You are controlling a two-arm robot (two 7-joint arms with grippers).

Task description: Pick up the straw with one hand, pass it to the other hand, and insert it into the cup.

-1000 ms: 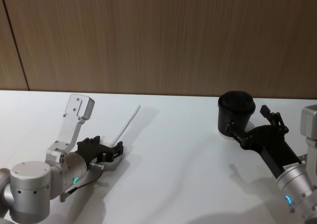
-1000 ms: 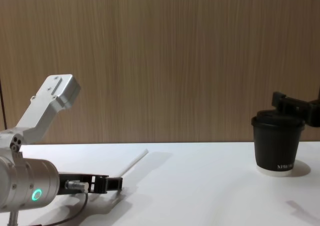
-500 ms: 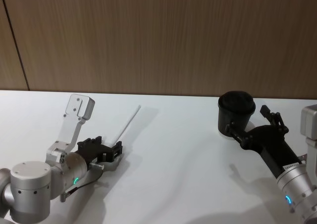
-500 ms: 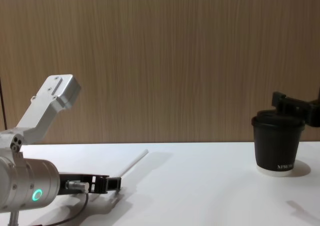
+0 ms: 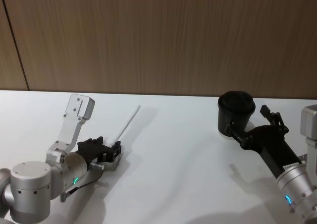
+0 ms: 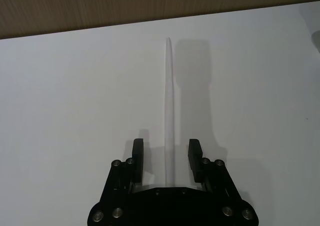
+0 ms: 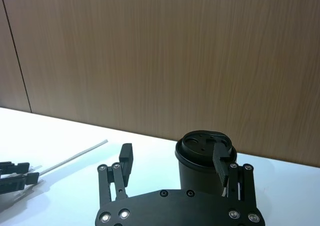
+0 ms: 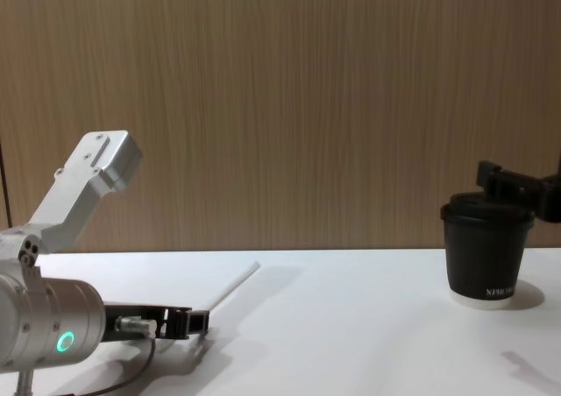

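Straw (image 6: 170,101) flat on table (image 5: 178,174), between parted fingers of left gripper (image 6: 166,146) (gaps both sides); right gripper (image 7: 172,152) spread, by cup (image 7: 199,162).

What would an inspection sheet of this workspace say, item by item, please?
Surface: white table, no spills seen.
Job's things: straw lying flat on the table; cup upright, lid on.
Clutter: nothing seen.
Grippers: left gripper open, low over the table, one finger on each side of the straw's near end; right gripper open, close by the cup, contact cannot be told.
Cables: thin black cable looping under the left gripper.
Surroundings: wooden panel wall behind the table.
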